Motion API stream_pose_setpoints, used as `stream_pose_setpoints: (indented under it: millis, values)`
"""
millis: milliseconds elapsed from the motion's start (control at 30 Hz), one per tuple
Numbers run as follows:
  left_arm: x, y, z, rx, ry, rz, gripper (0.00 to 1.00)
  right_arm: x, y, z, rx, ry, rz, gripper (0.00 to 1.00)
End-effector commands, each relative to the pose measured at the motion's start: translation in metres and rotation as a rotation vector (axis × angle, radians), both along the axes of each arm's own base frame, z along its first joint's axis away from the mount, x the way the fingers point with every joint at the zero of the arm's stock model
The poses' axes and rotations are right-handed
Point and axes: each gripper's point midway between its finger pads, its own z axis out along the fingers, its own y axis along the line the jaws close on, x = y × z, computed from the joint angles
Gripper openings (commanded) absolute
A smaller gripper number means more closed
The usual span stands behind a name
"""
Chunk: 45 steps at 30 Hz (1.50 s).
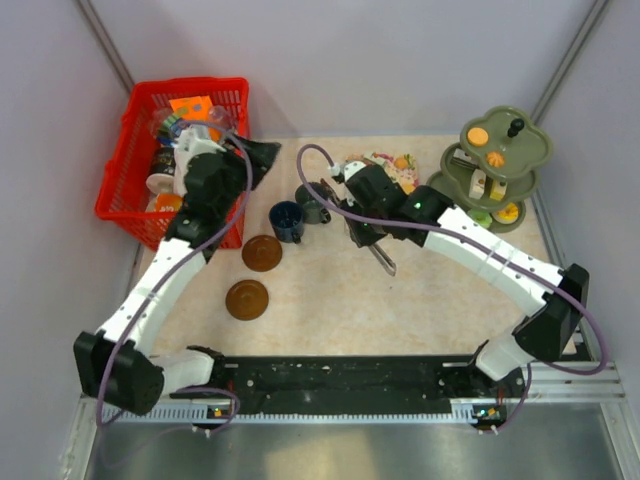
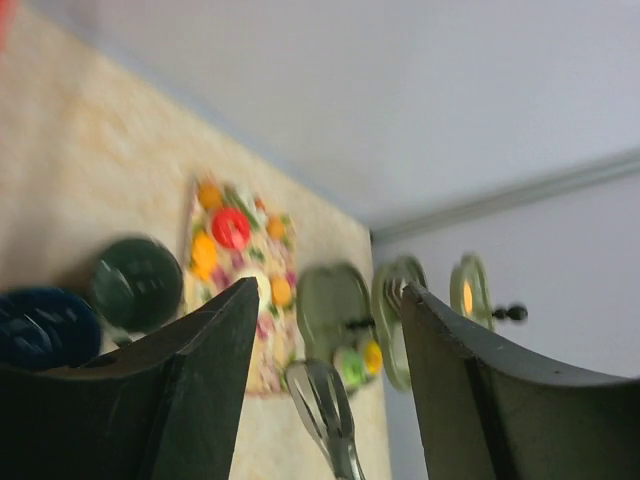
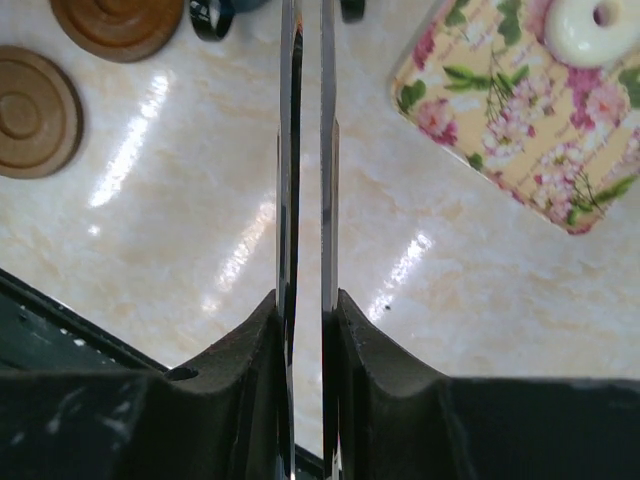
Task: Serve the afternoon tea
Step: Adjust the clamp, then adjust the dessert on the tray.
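1. Two mugs are stood side by side: the navy mug (image 1: 287, 221) and the dark-green mug (image 1: 313, 205);
2. Two brown saucers are laid just nearer the arms: the far saucer (image 1: 262, 252), the near saucer (image 1: 247, 299);
3. One three-tier stand (image 1: 495, 165) is placed far right, pastries (image 1: 478, 136) on it; more are kept on one floral tray (image 3: 500, 120);
4. The left gripper (image 2: 330, 300) is held spread, empty; the right gripper (image 3: 308, 300) is clamped on one pair of tongs (image 3: 305, 150).

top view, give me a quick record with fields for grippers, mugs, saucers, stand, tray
left gripper: open, empty, by the red basket
right gripper: shut on tongs
mugs: navy mug and dark-green mug side by side, off the saucers
saucers: near saucer and far saucer, both bare
stand: far right, pastries on its tiers
tray: floral tray, more pastries on it
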Motion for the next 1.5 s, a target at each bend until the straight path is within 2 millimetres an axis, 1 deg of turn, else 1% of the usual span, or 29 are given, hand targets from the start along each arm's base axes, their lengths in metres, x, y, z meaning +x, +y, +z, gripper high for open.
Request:
stream_pose_setpoints:
  millis: [0, 100, 133, 200, 267, 300, 333, 433, 500, 567, 600, 667, 700, 833, 933, 1033, 1100, 1133, 1200, 1333, 1467]
  values:
    - [-0.022, 0.074, 0.078, 0.269, -0.224, 0.187, 0.68, 0.005, -0.035, -0.002, -0.058, 0.042, -0.071, 0.16]
    - [-0.04, 0.103, 0.111, 0.424, -0.322, 0.286, 0.74, 0.011, -0.051, -0.009, -0.051, 0.081, -0.116, 0.17]
    - [-0.046, 0.111, 0.117, 0.476, -0.346, 0.311, 0.75, 0.014, -0.056, -0.012, -0.043, 0.097, -0.132, 0.17]
    - [-0.055, 0.125, 0.123, 0.562, -0.375, 0.361, 0.77, 0.019, -0.063, -0.018, -0.017, 0.146, -0.155, 0.18]
    - [-0.065, 0.139, 0.122, 0.63, -0.393, 0.414, 0.79, 0.026, -0.072, -0.025, 0.016, 0.198, -0.192, 0.19]
    - [-0.069, 0.144, 0.118, 0.642, -0.399, 0.434, 0.79, 0.029, -0.076, -0.028, 0.024, 0.213, -0.209, 0.21]
    - [-0.072, 0.147, 0.111, 0.652, -0.397, 0.449, 0.79, 0.03, -0.075, -0.031, 0.05, 0.252, -0.211, 0.21]
    - [-0.083, 0.152, 0.099, 0.653, -0.433, 0.473, 0.79, 0.037, -0.079, -0.04, 0.084, 0.313, -0.251, 0.21]
    - [-0.085, 0.158, 0.085, 0.67, -0.426, 0.493, 0.79, 0.041, -0.081, -0.048, 0.104, 0.361, -0.281, 0.24]
    - [-0.09, 0.164, 0.079, 0.677, -0.419, 0.523, 0.79, 0.044, -0.083, -0.058, 0.117, 0.408, -0.318, 0.25]
    - [-0.092, 0.166, 0.079, 0.68, -0.423, 0.528, 0.79, 0.045, -0.084, -0.063, 0.12, 0.429, -0.341, 0.25]
    - [-0.099, 0.167, 0.082, 0.679, -0.443, 0.533, 0.79, 0.047, -0.08, -0.067, 0.14, 0.451, -0.369, 0.26]
    - [-0.1, 0.168, 0.082, 0.679, -0.45, 0.538, 0.79, 0.049, -0.077, -0.068, 0.157, 0.453, -0.386, 0.28]
    - [-0.107, 0.172, 0.084, 0.674, -0.467, 0.558, 0.79, 0.057, -0.07, -0.07, 0.234, 0.461, -0.465, 0.32]
    - [-0.111, 0.176, 0.085, 0.687, -0.472, 0.581, 0.79, 0.063, -0.067, -0.071, 0.29, 0.472, -0.512, 0.33]
    - [-0.115, 0.183, 0.087, 0.696, -0.478, 0.613, 0.79, 0.065, -0.068, -0.073, 0.332, 0.483, -0.554, 0.33]
    - [-0.116, 0.184, 0.087, 0.697, -0.48, 0.62, 0.79, 0.067, -0.07, -0.071, 0.359, 0.481, -0.585, 0.38]
    - [-0.116, 0.183, 0.086, 0.698, -0.481, 0.618, 0.79, 0.069, -0.072, -0.07, 0.371, 0.48, -0.601, 0.39]
    - [-0.117, 0.182, 0.087, 0.697, -0.486, 0.615, 0.79, 0.071, -0.072, -0.067, 0.418, 0.484, -0.625, 0.39]
    - [-0.118, 0.182, 0.087, 0.695, -0.489, 0.616, 0.79, 0.079, -0.078, -0.071, 0.504, 0.499, -0.687, 0.39]
    - [-0.119, 0.182, 0.088, 0.694, -0.493, 0.618, 0.79, 0.086, -0.077, -0.075, 0.582, 0.515, -0.719, 0.39]
